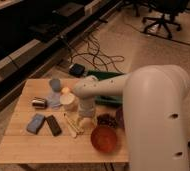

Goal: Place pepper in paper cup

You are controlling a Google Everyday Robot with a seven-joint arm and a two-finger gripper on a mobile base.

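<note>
The white arm [153, 100] reaches in from the right over the wooden table [23, 147]. Its claw [83, 120] points down at the table's middle, spread wide and with nothing in it. It is just near-right of the paper cup [67, 100] and left of the grapes [106, 120]. Pale sticks [70, 125] lie just left of the claw. The pepper cannot be picked out for sure. A small orange-red bit [65, 90] sits just far of the paper cup, between it and the blue cup [55, 84]. A metal can [38, 102] stands left of the paper cup. A blue pad [35, 122] and a dark block [53, 125] lie near-left. A red bowl [104, 139] sits at the near edge, and a green tray [110, 99] lies under the arm.
</note>
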